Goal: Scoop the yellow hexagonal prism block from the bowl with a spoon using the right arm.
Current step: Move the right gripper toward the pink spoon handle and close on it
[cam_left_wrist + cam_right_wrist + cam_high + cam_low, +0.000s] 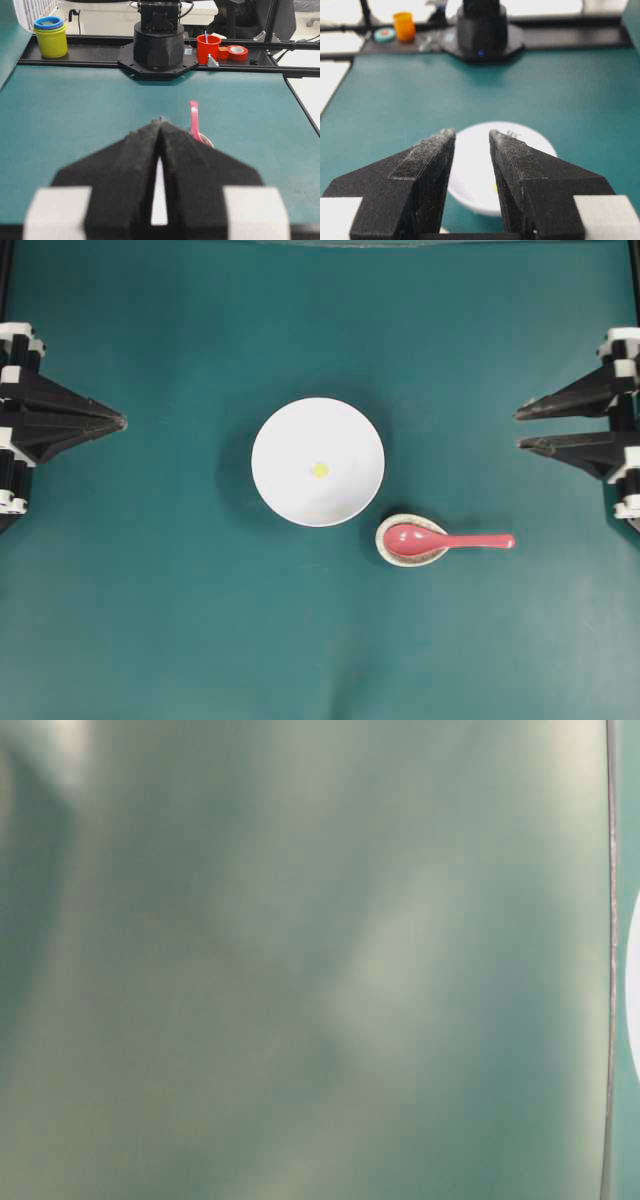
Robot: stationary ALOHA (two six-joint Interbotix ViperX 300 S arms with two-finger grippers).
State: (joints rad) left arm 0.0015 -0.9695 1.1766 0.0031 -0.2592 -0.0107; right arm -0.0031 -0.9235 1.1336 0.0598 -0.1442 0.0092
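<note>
While moving, level, at far right, well apart from spoon [448,540], right gripper [519,429] jaws parted, empty; left gripper [120,422] pinched closed, empty

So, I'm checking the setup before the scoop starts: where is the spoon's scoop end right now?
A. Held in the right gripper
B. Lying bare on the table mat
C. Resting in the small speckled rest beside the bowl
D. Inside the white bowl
C: in the overhead view the spoon has its scoop sitting in the speckled rest, just beside the bowl.
</note>
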